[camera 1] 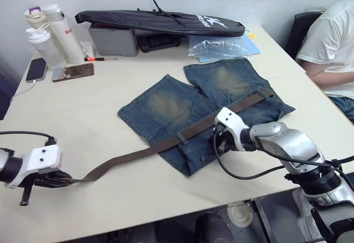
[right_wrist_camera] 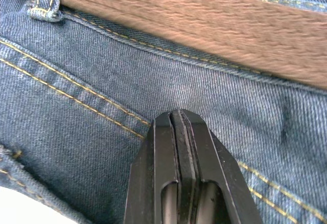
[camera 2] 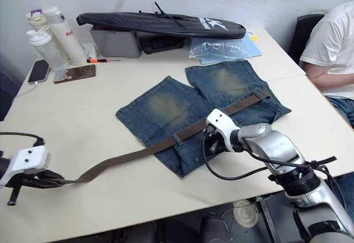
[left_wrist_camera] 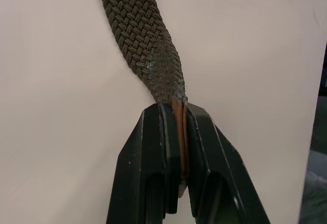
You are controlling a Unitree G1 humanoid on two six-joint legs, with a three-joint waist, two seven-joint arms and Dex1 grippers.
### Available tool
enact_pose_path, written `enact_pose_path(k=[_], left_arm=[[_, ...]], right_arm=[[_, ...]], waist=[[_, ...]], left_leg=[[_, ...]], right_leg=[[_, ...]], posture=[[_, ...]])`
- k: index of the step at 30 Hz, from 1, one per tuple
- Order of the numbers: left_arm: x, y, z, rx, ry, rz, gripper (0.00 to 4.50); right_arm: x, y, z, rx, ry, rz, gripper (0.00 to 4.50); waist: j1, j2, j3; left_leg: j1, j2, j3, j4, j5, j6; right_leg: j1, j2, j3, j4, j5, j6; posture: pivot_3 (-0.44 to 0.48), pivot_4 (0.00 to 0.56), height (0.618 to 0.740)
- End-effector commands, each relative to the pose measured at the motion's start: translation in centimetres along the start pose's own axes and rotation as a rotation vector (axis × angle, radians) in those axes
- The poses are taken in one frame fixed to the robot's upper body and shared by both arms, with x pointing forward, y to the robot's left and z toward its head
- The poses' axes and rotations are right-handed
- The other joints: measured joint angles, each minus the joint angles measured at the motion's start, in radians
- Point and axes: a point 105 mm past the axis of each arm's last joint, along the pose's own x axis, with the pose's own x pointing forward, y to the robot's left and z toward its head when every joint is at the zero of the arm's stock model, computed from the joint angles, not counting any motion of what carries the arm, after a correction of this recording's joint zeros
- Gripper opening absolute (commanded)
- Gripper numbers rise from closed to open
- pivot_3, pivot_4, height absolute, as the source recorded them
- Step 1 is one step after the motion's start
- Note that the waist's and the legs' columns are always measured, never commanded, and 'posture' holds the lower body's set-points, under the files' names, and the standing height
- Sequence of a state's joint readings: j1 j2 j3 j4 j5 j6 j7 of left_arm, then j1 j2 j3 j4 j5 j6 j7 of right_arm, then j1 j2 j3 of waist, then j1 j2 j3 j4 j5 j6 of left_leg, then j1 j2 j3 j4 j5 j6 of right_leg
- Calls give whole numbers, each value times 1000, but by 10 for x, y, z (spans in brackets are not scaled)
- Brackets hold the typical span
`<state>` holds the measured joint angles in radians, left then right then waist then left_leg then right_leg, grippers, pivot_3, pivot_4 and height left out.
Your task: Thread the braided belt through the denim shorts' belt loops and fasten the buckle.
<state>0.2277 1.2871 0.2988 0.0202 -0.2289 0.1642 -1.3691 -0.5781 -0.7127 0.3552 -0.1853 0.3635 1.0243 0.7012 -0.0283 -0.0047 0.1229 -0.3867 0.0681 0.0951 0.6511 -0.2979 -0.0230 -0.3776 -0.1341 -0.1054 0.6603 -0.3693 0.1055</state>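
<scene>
Left pincer (camera 1: 48,181), lower left of frame, clamps the belt (camera 1: 145,151) tip; right pincer (right_wrist_camera: 180,132), fingers closed empty, presses the shorts (camera 1: 166,107) at centre; judged best: pull level along the waistband, keeping the loop (camera 1: 181,139) flat.

left end effector (left_wrist_camera: 180,127) | clamps braided belt (left_wrist_camera: 140,35) tip | over table (left_wrist_camera: 56,106)

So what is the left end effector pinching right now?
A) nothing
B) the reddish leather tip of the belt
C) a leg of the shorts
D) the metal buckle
B: in the left wrist view the left end effector is shut on the reddish-brown tip of the braided belt.
</scene>
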Motion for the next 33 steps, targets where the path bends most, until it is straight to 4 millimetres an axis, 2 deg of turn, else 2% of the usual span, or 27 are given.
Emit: enact_pose_path(k=[1, 3, 7, 12, 13, 16, 17, 18, 21, 24, 27, 30, 31, 32, 33], left_arm=[[-4, 1, -3, -5, 27, 46, 38], [-3, 2, -1, -10, 2, 68, 38], [-2, 6, 22, -46, -131, 91, 38], [-17, 12, 62, -89, -307, 68, 2199], [-23, 17, 69, -55, -306, 85, 2497], [-32, 27, 81, -2, -307, 123, 3815], [-37, 29, 90, 20, -333, 131, 4221], [-41, 32, 111, 57, -407, 127, 4459], [-37, 21, 168, 157, -577, 9, 4459], [-20, 7, 199, 224, -624, -109, 4459], [23, -6, 231, 409, -608, -185, 4459], [56, -11, 262, 508, -606, -210, 4500], [61, -11, 266, 522, -600, -205, 4500], [71, -11, 268, 544, -575, -212, 4500], [81, -10, 269, 556, -555, -216, 4500]], right_arm=[[7, -8, -15, 13, 73, -32, 0], [8, -7, -13, 9, 69, -29, 0], [6, -7, -11, 4, 60, -26, 0], [-9, -6, 0, -3, 4, -8, 0], [-15, -5, 5, 4, -17, 2, 0], [-26, -4, 13, 11, -51, 23, 0], [-31, -3, 16, 5, -61, 32, 0], [-39, -1, 21, -5, -83, 46, 0], [-60, 5, 34, -24, -135, 83, 0], [-68, 9, 39, -36, -157, 106, 0], [-84, 17, 39, -57, -163, 136, 0], [-102, 23, 29, -71, -124, 132, 941], [-104, 24, 28, -74, -115, 131, 1550], [-110, 23, 26, -73, -117, 102, 1696], [-116, 21, 24, -59, -125, 71, 2284]], waist=[[0, -1, 0], [0, -1, -1], [1, 0, 0], [1, -2, 1], [2, -2, 1], [5, 3, 8], [5, 5, 9], [8, 6, 12], [23, 6, 17], [28, 6, 17], [31, 5, 18], [46, 3, 20], [51, 2, 20], [50, 2, 20], [53, 2, 20]], left_leg=[[0, 1, 0, 0, 0, -1], [1, 1, 0, 0, -1, -1], [1, 2, 2, 0, -2, -1], [-1, 4, 1, 1, -2, -1], [-1, 3, 1, 0, -2, -1], [-2, 2, 1, 0, -2, -2], [-2, 0, 1, 0, -2, -2], [-2, -2, 2, -1, -2, -2], [-3, -3, 1, -1, -2, -2], [-2, -4, 1, -1, 0, -5], [-3, -4, 2, 0, 1, -6], [-4, -5, 3, 1, 2, -6], [-4, -5, 4, 2, 2, -6], [-4, -5, 6, 2, 2, -6], [-3, -4, 7, 1, 2, -6]], right_leg=[[-1, 0, 0, 0, 0, 0], [-1, 0, 0, 0, 0, -1], [0, -1, -1, 0, 0, -1], [-1, 0, -2, 0, 1, -2], [0, 0, -2, -1, 1, -2], [-1, 0, -2, -1, 2, -2], [-2, 0, -3, -1, 2, -2], [-2, 0, -3, -1, 2, -2], [-1, 0, -4, -2, 2, -2], [2, 1, -3, -2, 3, 1], [2, 2, -2, -2, 4, 1], [2, 3, -2, -3, 4, 2], [2, 3, -2, -4, 4, 2], [2, 3, -2, -6, 4, 2], [2, 3, -1, -7, 4, 2]], posture=[[0, 150, 658], [0, 150, 658], [0, 150, 658], [0, 150, 658], [0, 150, 658], [0, 150, 658], [0, 150, 658], [0, 150, 658], [0, 150, 658], [0, 150, 658], [0, 150, 658], [0, 150, 658], [0, 150, 658], [0, 150, 658], [0, 150, 658]])
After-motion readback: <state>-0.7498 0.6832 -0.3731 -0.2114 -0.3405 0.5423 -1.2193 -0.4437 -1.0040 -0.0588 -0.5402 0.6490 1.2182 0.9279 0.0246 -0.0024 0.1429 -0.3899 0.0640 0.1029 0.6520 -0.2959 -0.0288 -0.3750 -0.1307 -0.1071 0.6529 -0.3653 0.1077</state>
